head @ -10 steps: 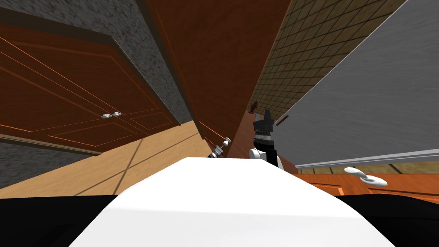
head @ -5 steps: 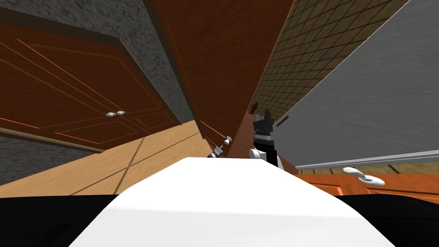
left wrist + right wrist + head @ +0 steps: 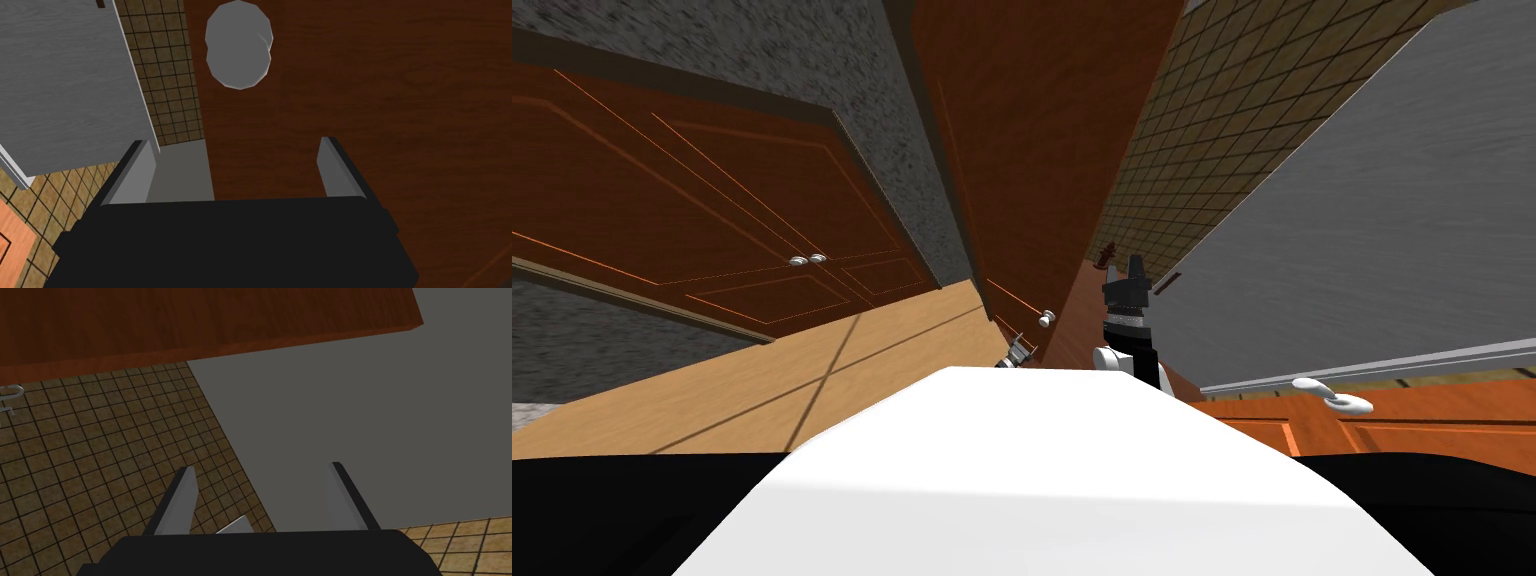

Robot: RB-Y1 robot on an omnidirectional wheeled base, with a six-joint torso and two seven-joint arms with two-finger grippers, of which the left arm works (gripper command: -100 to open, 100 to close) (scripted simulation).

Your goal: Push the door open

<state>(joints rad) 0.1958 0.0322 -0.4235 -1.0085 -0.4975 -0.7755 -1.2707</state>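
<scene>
The dark brown door [image 3: 1022, 150] stands edge-on ahead of me, with its round grey knob [image 3: 1048, 318] low on its face. In the left wrist view the knob [image 3: 239, 46] sits a little beyond my left gripper [image 3: 235, 165], whose fingers [image 3: 336, 167] stand wide apart against the door face [image 3: 380, 125], touching nothing. In the head view the left gripper [image 3: 1020, 349] is just below the knob. My right gripper [image 3: 1136, 265] is raised past the door's edge; its own view shows the right gripper [image 3: 260, 498] open and holding nothing.
A brown double door [image 3: 712, 220] with two small knobs [image 3: 808, 259] fills the left wall. A grey panel [image 3: 1362, 250] slants along the right, above an orange-brown door with a white lever handle [image 3: 1332, 395]. Tiled wall [image 3: 1192, 130] lies beyond, light wood floor [image 3: 812, 370] on the left.
My left gripper has opened short of the knob, which still sits apart from its fingers. The head view has shifted, the double door sliding right. The right arm is unchanged.
</scene>
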